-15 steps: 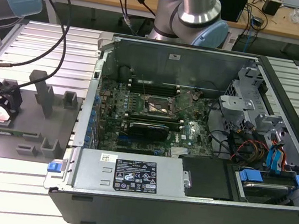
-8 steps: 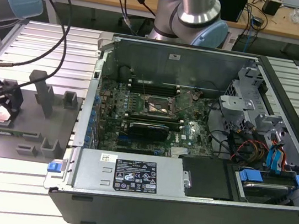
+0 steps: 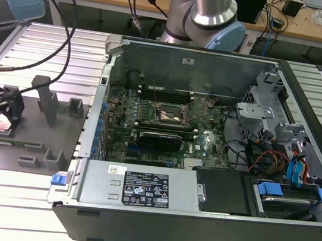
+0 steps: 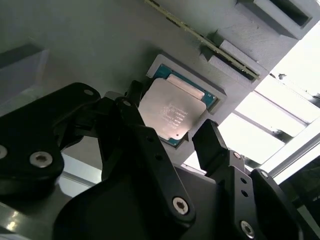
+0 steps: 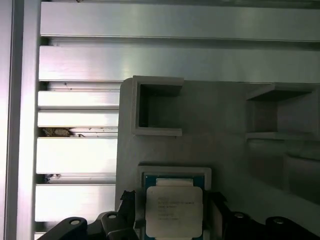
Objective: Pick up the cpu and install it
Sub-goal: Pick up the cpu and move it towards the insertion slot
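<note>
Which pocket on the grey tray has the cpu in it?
The low framed seat straddled by the open claw holds the cpu; the taller upright blocks nearby are empty.

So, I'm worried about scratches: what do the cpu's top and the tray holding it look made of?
The cpu: pale silvery metal top with a soft sheen and a greenish board rim. The tray: probably plastic, matte grey with no shine and blocky moulded shapes.
</note>
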Controlling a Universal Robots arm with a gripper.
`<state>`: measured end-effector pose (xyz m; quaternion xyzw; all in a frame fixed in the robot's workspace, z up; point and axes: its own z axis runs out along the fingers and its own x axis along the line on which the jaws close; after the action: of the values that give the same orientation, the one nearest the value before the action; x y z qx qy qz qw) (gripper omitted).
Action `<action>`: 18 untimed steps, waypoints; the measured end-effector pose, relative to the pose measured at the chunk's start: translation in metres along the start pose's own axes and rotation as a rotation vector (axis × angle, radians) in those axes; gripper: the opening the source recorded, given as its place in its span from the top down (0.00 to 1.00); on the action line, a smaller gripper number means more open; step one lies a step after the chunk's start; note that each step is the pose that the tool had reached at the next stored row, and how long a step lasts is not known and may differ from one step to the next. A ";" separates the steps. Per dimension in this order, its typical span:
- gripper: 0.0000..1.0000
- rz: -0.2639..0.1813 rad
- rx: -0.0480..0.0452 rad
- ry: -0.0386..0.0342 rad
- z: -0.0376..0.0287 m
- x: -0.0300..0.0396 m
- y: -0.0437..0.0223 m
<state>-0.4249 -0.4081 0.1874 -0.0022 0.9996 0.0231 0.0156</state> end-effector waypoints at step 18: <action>0.32 0.030 0.0100 -0.0013 0.0001 -0.0003 0.0000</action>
<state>-0.4245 -0.4080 0.1872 0.0127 0.9996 0.0184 0.0159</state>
